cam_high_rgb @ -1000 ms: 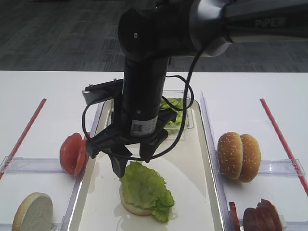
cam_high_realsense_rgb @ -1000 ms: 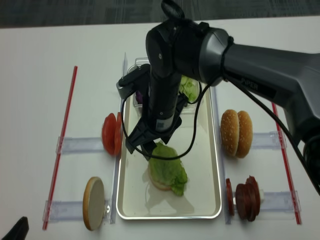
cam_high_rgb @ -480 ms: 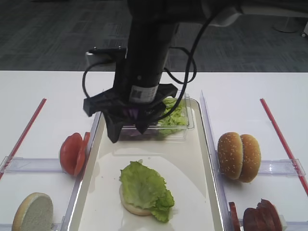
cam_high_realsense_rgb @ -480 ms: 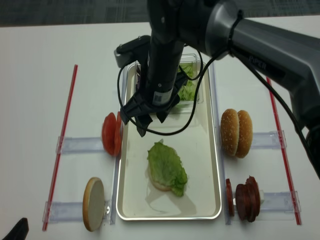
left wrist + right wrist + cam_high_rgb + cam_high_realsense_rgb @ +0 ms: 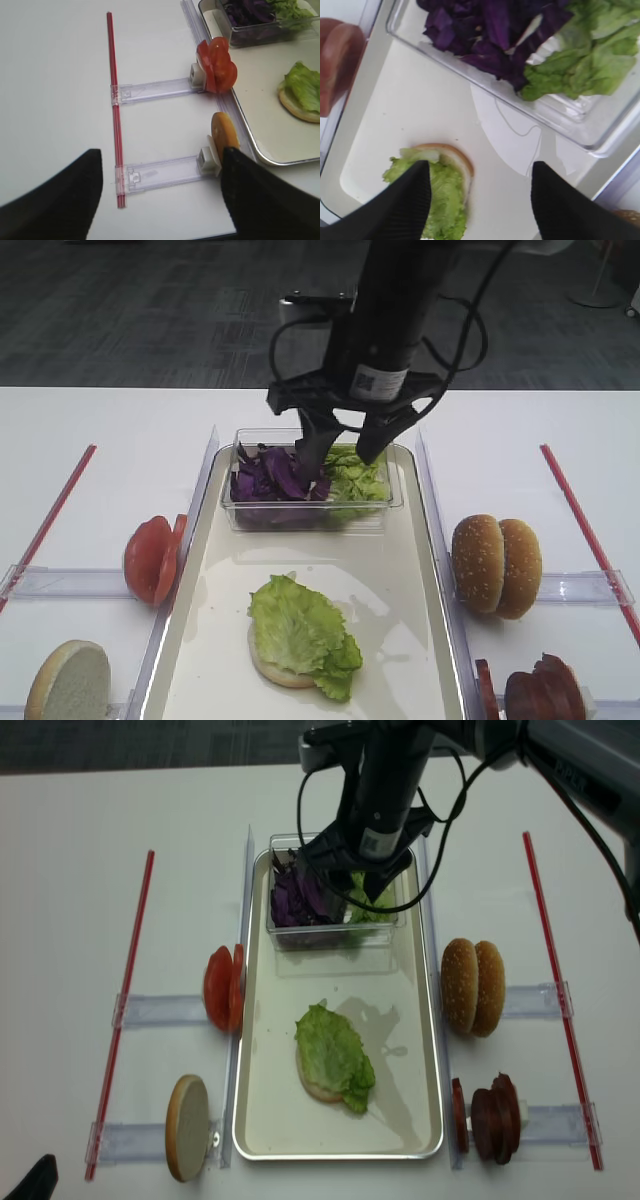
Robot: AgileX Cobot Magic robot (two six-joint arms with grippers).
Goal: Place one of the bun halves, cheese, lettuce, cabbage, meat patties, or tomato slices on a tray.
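Now the right end effector point(image 5: 340, 448) hangs spread and empty over the cabbage point(image 5: 272, 476); lettuce point(image 5: 300, 630) tops a bun.

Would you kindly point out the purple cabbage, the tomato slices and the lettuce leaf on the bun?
cabbage point(image 5: 268, 478): exterior high view, heap centre.
tomato slices point(image 5: 152, 558): exterior high view, front slice.
lettuce point(image 5: 300, 630): exterior high view, leaf middle.

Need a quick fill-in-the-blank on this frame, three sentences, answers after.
1. On the tray, a lettuce leaf lies on a ____ half.
2. The right gripper hovers with jaws ____ over the clear tub.
3. The purple cabbage shares the tub with ____.

Answers: bun; open; lettuce
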